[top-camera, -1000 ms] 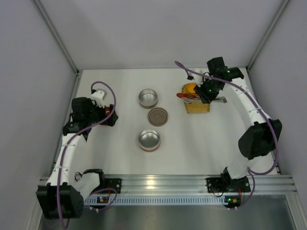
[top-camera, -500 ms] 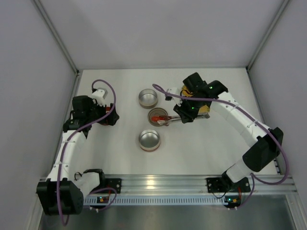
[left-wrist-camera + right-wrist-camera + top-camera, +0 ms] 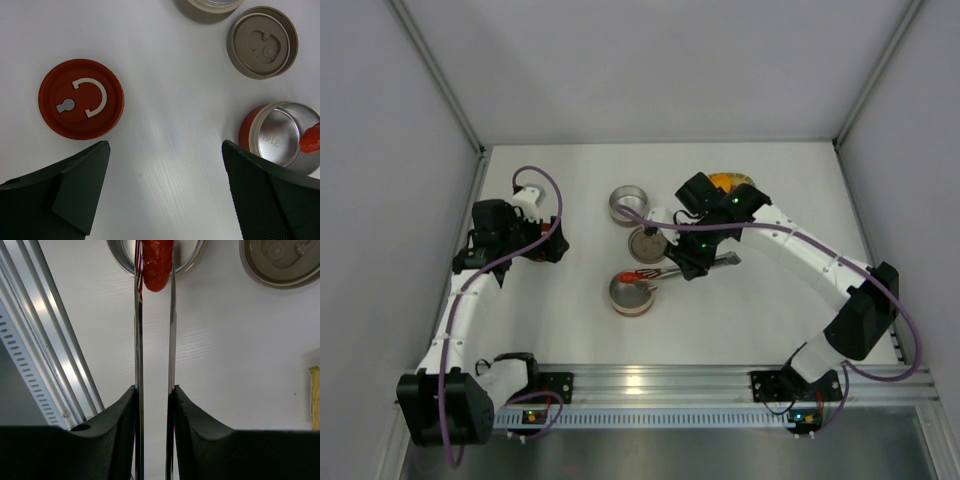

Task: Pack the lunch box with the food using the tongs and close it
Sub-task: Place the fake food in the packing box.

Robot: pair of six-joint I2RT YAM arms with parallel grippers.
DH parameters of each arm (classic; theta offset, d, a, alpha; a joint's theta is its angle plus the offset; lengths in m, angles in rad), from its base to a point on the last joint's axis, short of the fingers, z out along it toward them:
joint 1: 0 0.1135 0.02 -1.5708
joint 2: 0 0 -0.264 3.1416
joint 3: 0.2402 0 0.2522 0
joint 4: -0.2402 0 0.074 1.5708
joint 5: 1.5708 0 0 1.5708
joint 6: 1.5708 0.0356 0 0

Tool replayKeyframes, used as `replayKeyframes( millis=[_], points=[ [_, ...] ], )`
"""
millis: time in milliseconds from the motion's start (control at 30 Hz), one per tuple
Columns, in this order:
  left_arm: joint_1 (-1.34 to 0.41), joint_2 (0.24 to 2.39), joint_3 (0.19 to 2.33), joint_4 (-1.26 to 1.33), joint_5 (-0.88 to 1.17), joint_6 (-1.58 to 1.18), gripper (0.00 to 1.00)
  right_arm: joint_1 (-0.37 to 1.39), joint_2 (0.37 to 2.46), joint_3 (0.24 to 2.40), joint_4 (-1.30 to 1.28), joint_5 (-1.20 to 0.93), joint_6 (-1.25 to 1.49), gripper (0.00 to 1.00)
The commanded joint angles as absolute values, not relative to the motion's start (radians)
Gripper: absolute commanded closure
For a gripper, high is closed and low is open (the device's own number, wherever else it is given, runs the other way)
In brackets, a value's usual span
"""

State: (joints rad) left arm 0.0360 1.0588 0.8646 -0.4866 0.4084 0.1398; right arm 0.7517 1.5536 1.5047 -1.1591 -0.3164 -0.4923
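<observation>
In the last second the right arm has swung from the woven yellow tray (image 3: 315,400) at far right, across the flat brown round lid (image 3: 648,244), to the near steel tin with a red base (image 3: 632,293). Its fingers (image 3: 120,430) squeeze the slim silver tongs (image 3: 138,340), whose tips pinch a glossy red sausage piece (image 3: 158,262) over the tin's rim, not yet released. One piece looks about to be packed, while a round orange piece (image 3: 722,181) waits at the tray. The left arm's fingers (image 3: 75,175), spread wide and holding nothing, have not moved, above a round red lid (image 3: 81,98). The counter (image 3: 750,300) is plain white and grey walls (image 3: 650,70) close it in.
</observation>
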Motion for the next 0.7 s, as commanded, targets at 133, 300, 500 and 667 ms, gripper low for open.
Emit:
replayKeyframes(
  millis=[133,300,500,667],
  points=[
    [0.040,1.066,0.897,-0.469,0.436,0.140,0.01,0.796,1.603,1.525,-1.098,-0.351,-0.462,1.00],
    [0.041,1.066,0.896,-0.471,0.437,0.141,0.02,0.798,1.631,1.528,-1.080,-0.345,-0.454,1.00],
    [0.040,1.069,0.896,-0.471,0.434,0.146,0.02,0.801,1.667,1.535,-1.058,-0.353,-0.440,1.00],
    [0.040,1.069,0.893,-0.471,0.430,0.153,0.02,0.804,1.686,1.546,-1.068,-0.348,-0.443,1.00]
  ],
)
